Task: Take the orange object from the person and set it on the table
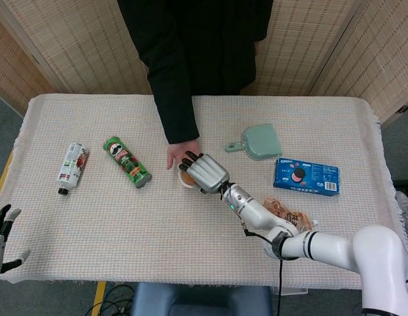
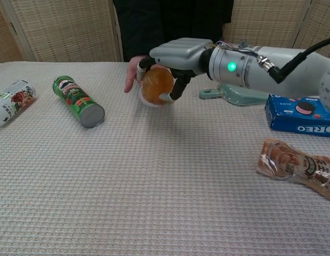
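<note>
The right hand (image 2: 172,58) was wrapped over the orange object (image 2: 157,85), fingers curled across its top and the thumb pressed against its near side, so it grasped the object above the table (image 2: 154,181). In the head view the hand (image 1: 205,172) covered nearly all of the object, leaving only a pale rim (image 1: 184,181) showing. The person's hand (image 2: 131,74) sat just behind and to the left of the object, largely hidden by it; whether it was touching the object could not be told. The person's face was cut off by the top of both pictures.

The left hand (image 1: 0,234) showed only at the lower left corner of the head view, partly cut off, fingers apart and holding nothing.

Farther out lay a green can (image 2: 78,101) on its side, a bottle (image 2: 10,102) clipped by the left edge, a green dustpan (image 2: 242,90) half hidden behind the right arm, a blue cookie box (image 2: 300,114) and a snack bag (image 2: 295,168), both cut by the right edge.
</note>
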Available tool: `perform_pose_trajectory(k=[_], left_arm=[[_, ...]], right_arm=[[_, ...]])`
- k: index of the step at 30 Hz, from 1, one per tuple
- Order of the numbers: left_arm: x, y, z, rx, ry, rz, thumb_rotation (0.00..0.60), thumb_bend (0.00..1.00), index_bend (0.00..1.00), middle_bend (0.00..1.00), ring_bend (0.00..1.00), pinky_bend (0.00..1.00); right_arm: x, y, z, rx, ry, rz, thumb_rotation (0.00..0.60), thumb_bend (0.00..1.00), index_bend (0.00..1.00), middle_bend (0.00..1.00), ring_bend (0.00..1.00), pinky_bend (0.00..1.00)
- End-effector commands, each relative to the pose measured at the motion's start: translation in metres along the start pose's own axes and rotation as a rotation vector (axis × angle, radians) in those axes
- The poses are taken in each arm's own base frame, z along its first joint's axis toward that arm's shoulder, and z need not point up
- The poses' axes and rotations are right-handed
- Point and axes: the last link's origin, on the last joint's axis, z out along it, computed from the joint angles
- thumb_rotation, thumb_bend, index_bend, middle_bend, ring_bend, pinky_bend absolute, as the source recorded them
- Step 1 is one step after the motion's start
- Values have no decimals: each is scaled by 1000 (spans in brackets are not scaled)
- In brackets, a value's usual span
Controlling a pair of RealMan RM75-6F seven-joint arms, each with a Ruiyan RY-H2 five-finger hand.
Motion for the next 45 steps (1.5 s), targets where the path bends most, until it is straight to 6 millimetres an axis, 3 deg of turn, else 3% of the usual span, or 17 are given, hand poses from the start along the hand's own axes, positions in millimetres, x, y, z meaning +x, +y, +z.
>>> perform_pose_trajectory(k=[1,8,12,18,22,26,31,40,43,45], left_arm=[[0,-1,0,2,0,-1,600,223,143,65,97,213],[0,-3,0,5,0,-6,600,223,143,61,97,213],[1,-3,0,3,3,-8,600,223,144,61,97,214],[4,0,1,-7,8,-9,600,223,143,61,97,215],[5,3,2,-15,6,-11,600,223,143,61,97,217],[6,8,3,-33,10,-9,600,223,143,61,97,219],[7,14,4,-52,24,-7,600,223,144,60,97,219],[6,23,7,-82,33,-6,600,223,143,60,97,219],[5,23,7,-83,26,-2,600,223,143,61,97,219],[4,23,8,-82,24,-3,600,223,143,61,97,219]], right_arm=[[1,-1,1,-2,18,-9,600,579,470,327,247,546],[6,3,0,-25,78,19,600,703,633,450,418,728],[19,6,-10,-18,137,48,600,753,673,494,496,790],[42,22,-42,-20,201,79,600,757,678,506,516,796],[46,42,-66,-61,197,73,600,743,678,507,516,796],[29,63,-84,-124,124,65,600,739,678,507,516,796],[-2,77,-92,-170,35,82,600,739,678,503,516,796],[-61,79,-71,-197,-97,123,600,717,658,433,472,733],[-74,79,-65,-200,-137,111,600,688,533,379,411,644],[-80,79,-62,-199,-167,97,600,653,333,313,346,517]])
